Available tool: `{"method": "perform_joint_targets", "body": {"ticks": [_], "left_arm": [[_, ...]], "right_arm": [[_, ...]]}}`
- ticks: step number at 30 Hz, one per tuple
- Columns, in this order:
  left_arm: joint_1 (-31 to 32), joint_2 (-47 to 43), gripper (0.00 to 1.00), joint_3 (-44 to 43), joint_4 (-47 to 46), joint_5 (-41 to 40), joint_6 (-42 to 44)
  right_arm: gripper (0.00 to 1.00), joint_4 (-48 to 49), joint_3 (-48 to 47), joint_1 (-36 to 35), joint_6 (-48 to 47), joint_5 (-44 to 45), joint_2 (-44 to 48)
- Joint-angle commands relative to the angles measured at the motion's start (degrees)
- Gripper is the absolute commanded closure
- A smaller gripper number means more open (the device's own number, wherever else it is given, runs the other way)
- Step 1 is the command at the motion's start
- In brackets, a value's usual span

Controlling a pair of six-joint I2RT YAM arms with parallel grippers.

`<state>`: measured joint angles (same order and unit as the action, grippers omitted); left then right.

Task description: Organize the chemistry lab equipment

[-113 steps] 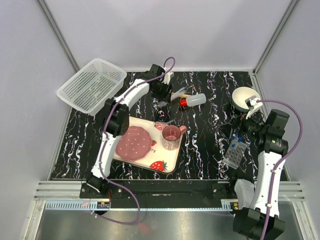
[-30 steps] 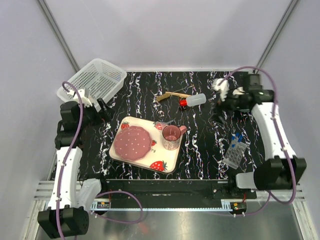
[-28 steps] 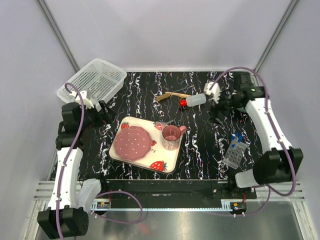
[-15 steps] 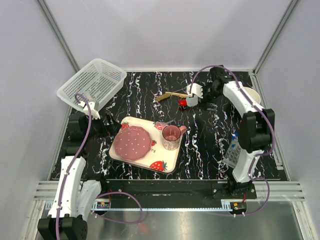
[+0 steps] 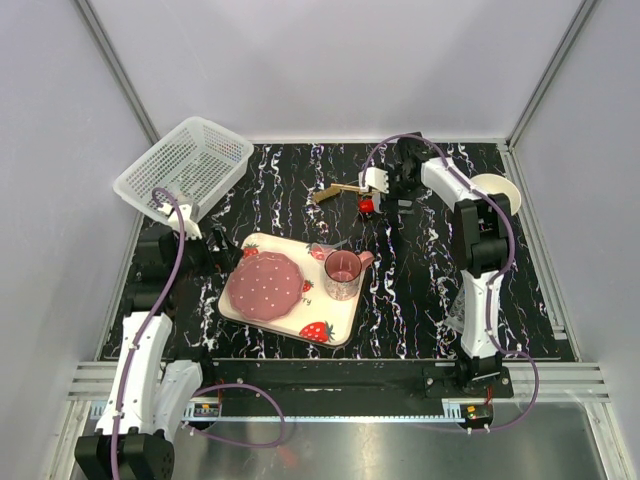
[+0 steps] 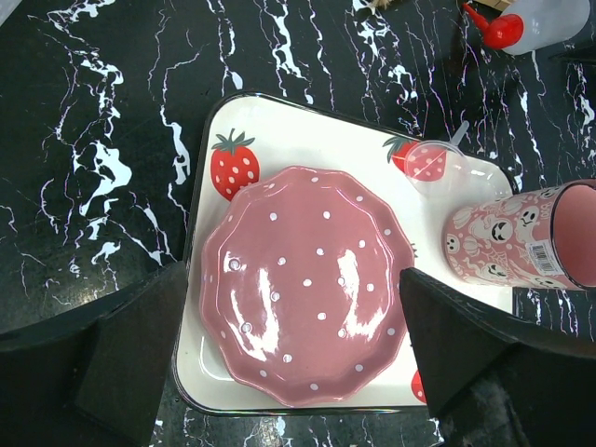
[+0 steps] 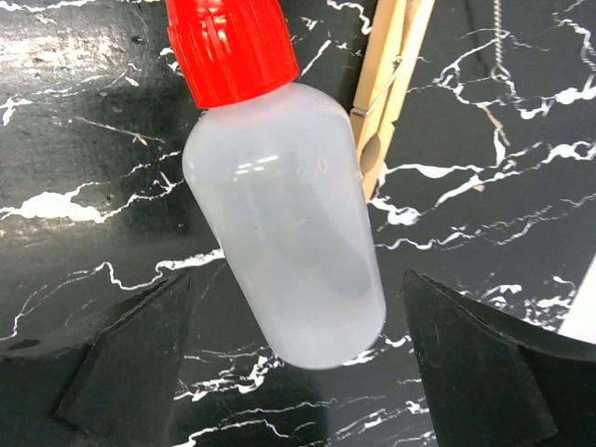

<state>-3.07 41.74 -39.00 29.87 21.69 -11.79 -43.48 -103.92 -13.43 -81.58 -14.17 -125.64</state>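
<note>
On the far bench (image 5: 410,290), red-capped bottle (image 7: 284,209) is being straddled by right claw (image 7: 298,365), spread wide, gripping nothing; wooden tool (image 7: 391,84) is lying just beside it. Left claw (image 6: 298,358), equally wide, empty, is being held over pink plate (image 6: 303,284) on strawberry tray (image 6: 279,130). Black marbled top, pale walls (image 5: 330,70).

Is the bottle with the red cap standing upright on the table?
No, the bottle lies on its side on the black table, beside the wooden clip.

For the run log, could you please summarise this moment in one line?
right gripper open, straddling red-capped bottle | wooden clip beside it | left gripper open above pink plate on tray
</note>
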Motion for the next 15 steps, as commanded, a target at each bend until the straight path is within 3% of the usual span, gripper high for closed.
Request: {"method": "perform_joint_targets", "body": {"ticks": [1,7,11,15], "left_arm": [[0.35,0.1,0.01,-0.63,-3.23,1.32,0.98],[2.1,-1.3,0.01,0.42,-5.96,8.52,0.9],[2.81,-1.31,0.01,1.47,-9.64,18.1,-3.57],[2.72,-0.87,0.01,0.69,-14.21,23.91,-10.34]], "right_arm": [[0.07,0.95,-1.03,-0.72,1.42,-0.41,-1.18],[0.23,0.94,2.31,-0.72,6.15,-2.96,0.74],[0.52,0.94,5.03,-0.63,12.92,-3.93,4.61],[0.61,1.12,9.6,-0.63,22.32,-8.04,11.81]]}}
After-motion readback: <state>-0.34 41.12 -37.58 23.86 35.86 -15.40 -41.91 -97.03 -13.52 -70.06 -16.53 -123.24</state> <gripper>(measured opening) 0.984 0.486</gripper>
